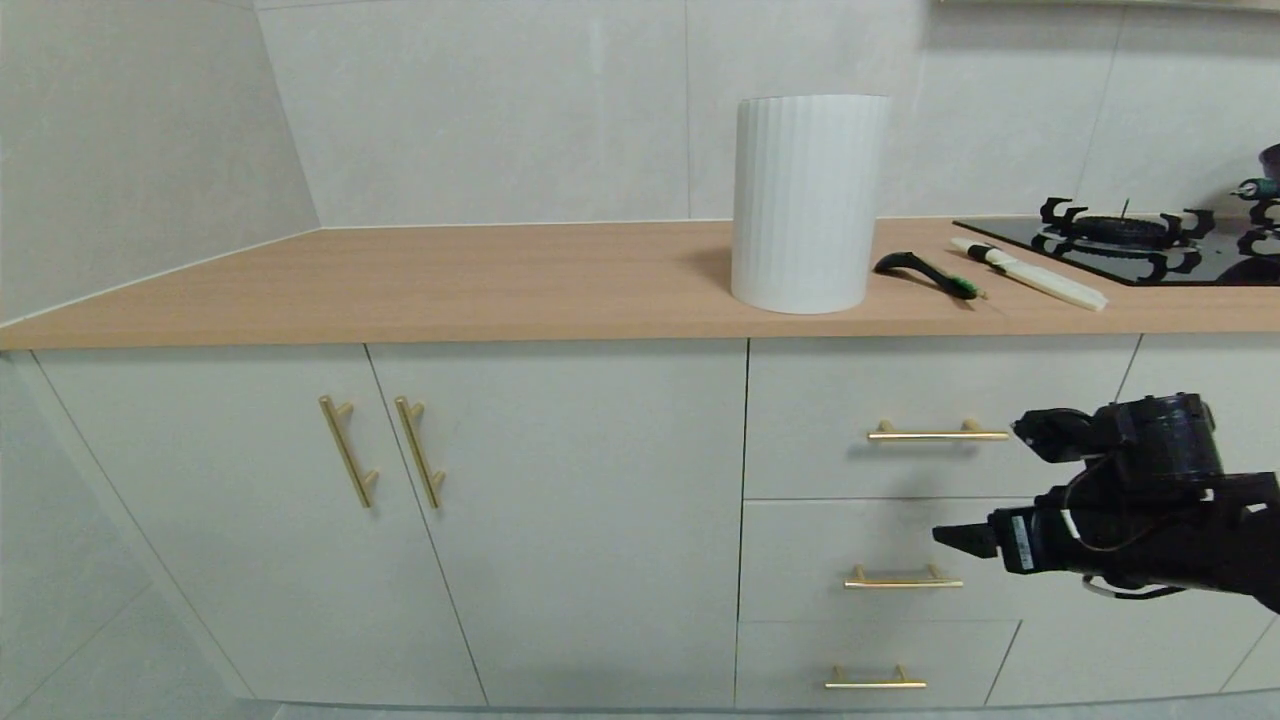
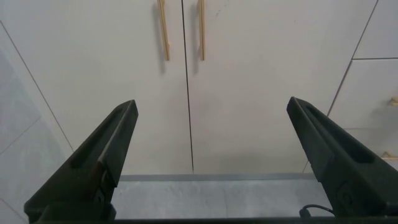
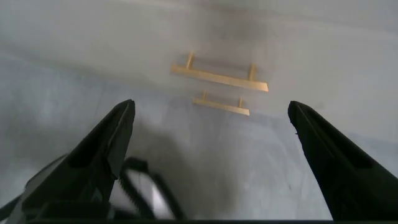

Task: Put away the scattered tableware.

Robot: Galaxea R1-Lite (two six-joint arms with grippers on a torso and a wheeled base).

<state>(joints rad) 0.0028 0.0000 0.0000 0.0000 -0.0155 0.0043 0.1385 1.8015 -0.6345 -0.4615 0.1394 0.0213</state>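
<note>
I see the counter (image 1: 450, 280) running wall to wall, with the white ribbed container (image 1: 805, 200) standing upright right of centre, its base near the front edge. The peeler (image 1: 925, 272), black w/ a green tip, lies flat just right of the container, apart from it and also near the front edge. The knife (image 1: 1030, 272), pale w/ a dark band near one end, lies at an angle between the peeler and the hob (image 1: 1120, 240), which sits at the counter's right end. The knife's far end is just beside the hob's corner; I can't tell if they touch.

R gripper (image 1: 1000, 485) hangs below counter level in front of the drawer stack (image 1: 880, 470), fingers spread wide w/ nothing between them. It sits right of the top handle (image 1: 938, 433) and middle handle (image 1: 903, 579), roughly between their heights, not touching either. Its wrist cam shows the same wide gap (image 3: 210, 107).

L gripper (image 2: 211, 106) is also spread wide and holds nothing. It faces the cupboard doors (image 2: 249, 93), w/ the seam between them about mid-gap and the two brass door pulls (image 2: 163, 28) above.
</note>
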